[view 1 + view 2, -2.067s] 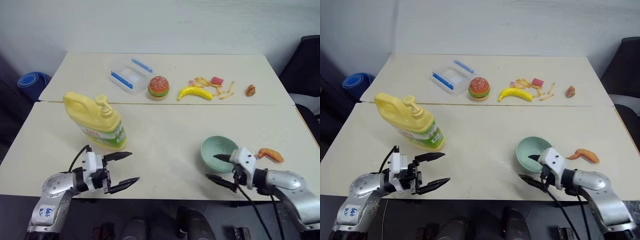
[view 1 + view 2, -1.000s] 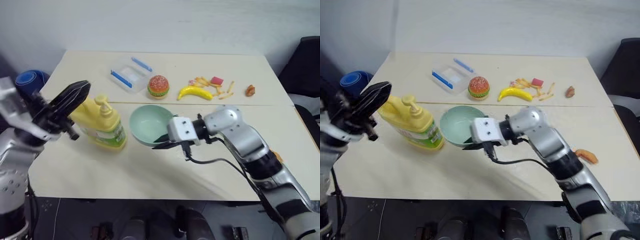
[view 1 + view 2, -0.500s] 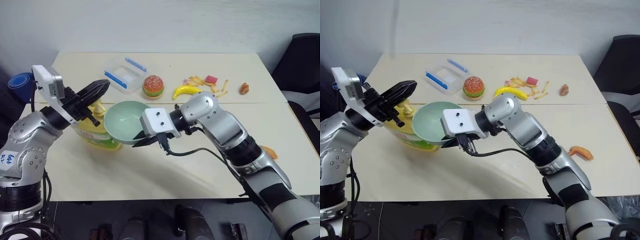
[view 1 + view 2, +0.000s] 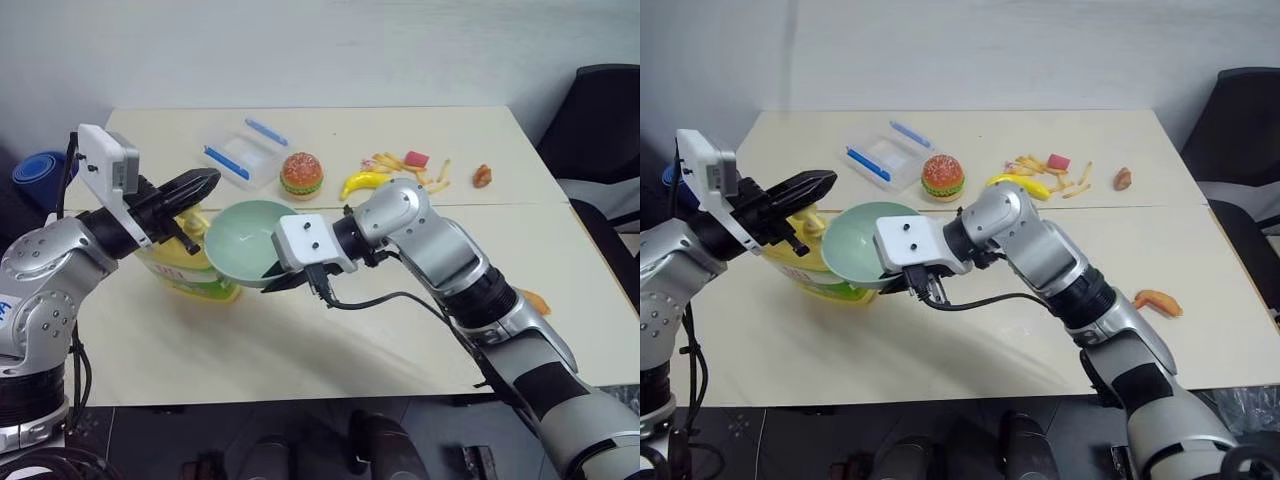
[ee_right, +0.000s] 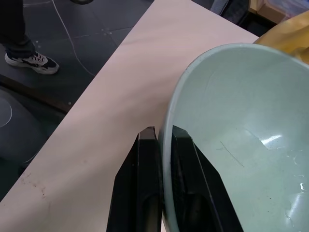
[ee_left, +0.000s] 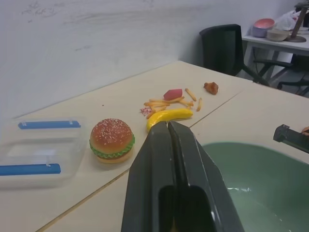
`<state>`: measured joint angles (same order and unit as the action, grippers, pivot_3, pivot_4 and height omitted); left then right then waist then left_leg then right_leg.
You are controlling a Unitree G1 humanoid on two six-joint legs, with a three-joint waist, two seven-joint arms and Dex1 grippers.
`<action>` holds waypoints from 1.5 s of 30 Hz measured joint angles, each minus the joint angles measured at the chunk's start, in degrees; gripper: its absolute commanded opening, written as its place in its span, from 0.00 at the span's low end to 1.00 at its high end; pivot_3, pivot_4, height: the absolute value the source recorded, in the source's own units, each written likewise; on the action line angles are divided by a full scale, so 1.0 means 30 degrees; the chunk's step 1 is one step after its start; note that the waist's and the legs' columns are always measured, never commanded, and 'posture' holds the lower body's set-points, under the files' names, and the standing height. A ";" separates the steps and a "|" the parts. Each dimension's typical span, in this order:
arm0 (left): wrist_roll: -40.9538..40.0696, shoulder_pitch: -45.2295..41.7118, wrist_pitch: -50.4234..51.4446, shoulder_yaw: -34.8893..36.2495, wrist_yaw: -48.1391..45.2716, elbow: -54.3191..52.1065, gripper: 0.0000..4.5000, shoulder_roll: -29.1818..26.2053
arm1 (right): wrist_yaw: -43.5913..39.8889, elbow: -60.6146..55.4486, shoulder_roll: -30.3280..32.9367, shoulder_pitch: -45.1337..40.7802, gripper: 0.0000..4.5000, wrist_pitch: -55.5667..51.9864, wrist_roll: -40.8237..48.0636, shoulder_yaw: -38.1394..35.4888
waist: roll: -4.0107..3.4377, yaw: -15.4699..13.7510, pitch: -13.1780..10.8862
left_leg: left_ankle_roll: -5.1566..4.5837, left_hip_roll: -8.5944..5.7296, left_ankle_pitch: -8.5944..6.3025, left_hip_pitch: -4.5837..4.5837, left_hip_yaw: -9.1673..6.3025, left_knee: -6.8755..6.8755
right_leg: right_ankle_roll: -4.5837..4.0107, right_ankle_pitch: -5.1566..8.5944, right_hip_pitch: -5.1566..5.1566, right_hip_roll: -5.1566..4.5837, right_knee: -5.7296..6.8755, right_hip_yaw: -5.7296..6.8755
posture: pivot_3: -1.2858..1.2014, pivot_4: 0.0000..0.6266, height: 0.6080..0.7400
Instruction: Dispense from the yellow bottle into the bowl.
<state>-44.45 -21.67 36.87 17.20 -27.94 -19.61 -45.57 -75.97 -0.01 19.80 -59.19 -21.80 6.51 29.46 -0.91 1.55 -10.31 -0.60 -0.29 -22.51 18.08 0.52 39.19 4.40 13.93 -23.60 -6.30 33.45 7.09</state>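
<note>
The right gripper (image 4: 908, 283) is clamped on the rim of the bowl (image 4: 852, 240), one black finger inside the wall and one outside, as the right wrist view shows with the mint-green edge pinched between them. The bowl is held off the table (image 4: 970, 340), tilted so its opening faces up and toward the camera, and it sits just beside the yellow bottle (image 4: 812, 268), covering part of the bottle's right side. The left gripper (image 4: 203, 184) has its two fingers pressed together with nothing between them; in the left wrist view they form a single closed wedge. Its tips hover right above the bottle's pump top, beside the far left edge of the bowl; whether they touch the pump cannot be told. The bottle stands upright on the table. Beyond the bowl lie a clear box with blue clips (image 4: 240, 157), a toy burger (image 4: 301, 175) and a banana (image 4: 365, 183).
</note>
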 measured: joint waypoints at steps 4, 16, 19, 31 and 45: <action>0.0022 0.0561 0.0000 -0.0010 0.0277 -0.0078 0.01 0.0182 | -0.0009 0.0037 -0.0018 -0.0016 0.00 -0.0006 -0.0024 0.0000 | -0.0123 0.0028 0.0077 | 0.0005 0.0001 -0.0002 -0.0030 0.0015 -0.0007 | -0.0007 0.0004 0.0006 0.0000 0.0016 -0.0016 | 0.52 0.24 1.00; 0.0258 0.0501 -0.0326 0.0918 -0.0011 0.0562 0.01 0.1194 | -0.0034 -0.0065 0.0189 0.0347 0.00 -0.0169 0.0238 -0.0370 | -0.0270 0.0011 0.0188 | 0.0005 -0.0001 -0.0003 -0.0023 0.0024 -0.0015 | -0.0011 0.0008 -0.0008 0.0000 0.0017 -0.0031 | 0.52 0.24 1.00; -0.0097 0.0885 -0.1214 0.1926 -0.1105 0.0955 0.01 0.1440 | -0.0138 -0.0103 0.1504 0.1558 0.00 0.0581 0.0247 -0.0920 | -0.0187 -0.0038 0.0151 | 0.0003 -0.0004 -0.0002 0.0043 0.0005 -0.0015 | -0.0011 0.0007 -0.0038 -0.0004 -0.0008 -0.0014 | 0.52 0.24 1.00; 0.1476 1.1329 -0.5719 0.6250 -1.0310 -0.0592 0.01 -0.0309 | 0.0676 0.6901 0.5578 0.6887 0.00 0.8762 -0.2333 -0.1734 | 0.0011 0.0051 -0.0017 | 0.0015 0.0023 -0.0027 0.0075 0.0036 -0.0028 | -0.0017 0.0011 -0.0048 0.0014 -0.0189 -0.0001 | 0.52 0.24 1.00; 0.5449 1.3767 -0.9177 0.2307 -0.9555 0.0149 0.57 0.2660 | 0.0479 0.3456 0.5949 1.3623 0.77 1.1981 0.4073 -0.7530 | -0.0023 -0.0644 -0.0073 | -0.0078 0.0024 -0.0080 0.0062 0.0010 -0.0027 | -0.0023 0.0009 -0.0012 -0.0032 -0.0216 0.0008 | 0.52 0.24 1.00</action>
<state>-28.10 19.63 9.35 24.13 -56.60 -19.16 -37.59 -74.53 10.36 37.65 -18.32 14.14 18.72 6.87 -0.99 -0.38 -10.53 -0.83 -0.22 -22.75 18.26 0.55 39.11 4.33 13.96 -23.64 -6.40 32.81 7.11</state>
